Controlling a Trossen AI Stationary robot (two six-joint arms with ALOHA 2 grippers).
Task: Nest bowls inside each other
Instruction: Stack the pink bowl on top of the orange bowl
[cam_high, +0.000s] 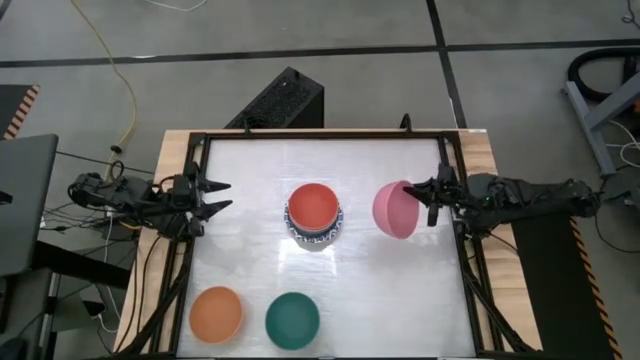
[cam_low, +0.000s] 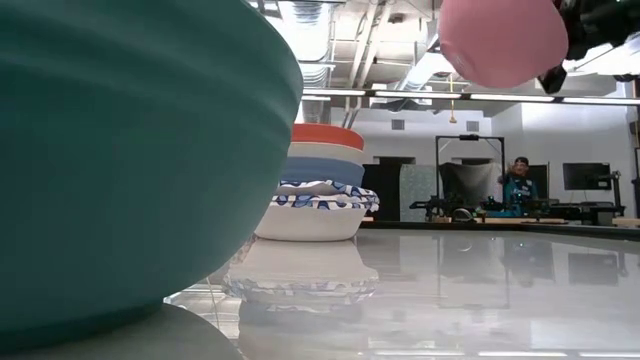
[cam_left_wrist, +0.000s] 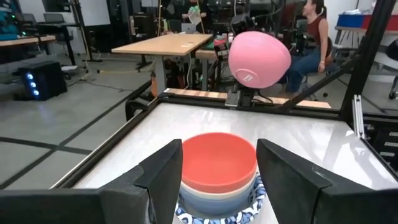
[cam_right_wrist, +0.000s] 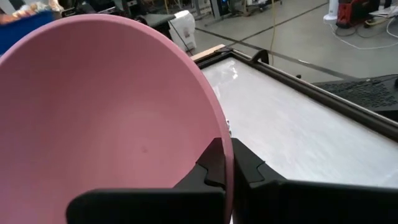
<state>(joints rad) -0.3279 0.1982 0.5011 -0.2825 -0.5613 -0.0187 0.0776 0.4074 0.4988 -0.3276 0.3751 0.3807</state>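
Pink bowl (cam_high: 394, 210) is up off the worktop (cam_high: 400, 300), tipped on edge, mouth facing the right arm, bottom toward the stack. Right tool (cam_high: 432, 196) is clamped on its rim. One stack (cam_high: 314, 218) mid-worktop, all mouth-up: red bowl (cam_high: 313, 205) on top, blue-patterned rims showing at the bottom; layer count under the red unclear. Two singles at the near edge, upright: orange bowl (cam_high: 216, 314) and dark green bowl (cam_high: 292, 320). Left tool (cam_high: 216, 197) parked at the left edge, fingers apart, holding nothing.

White table (cam_high: 400, 290) bears bowl stack (cam_high: 314, 238), orange bowl (cam_high: 216, 313), green bowl (cam_high: 292, 320).
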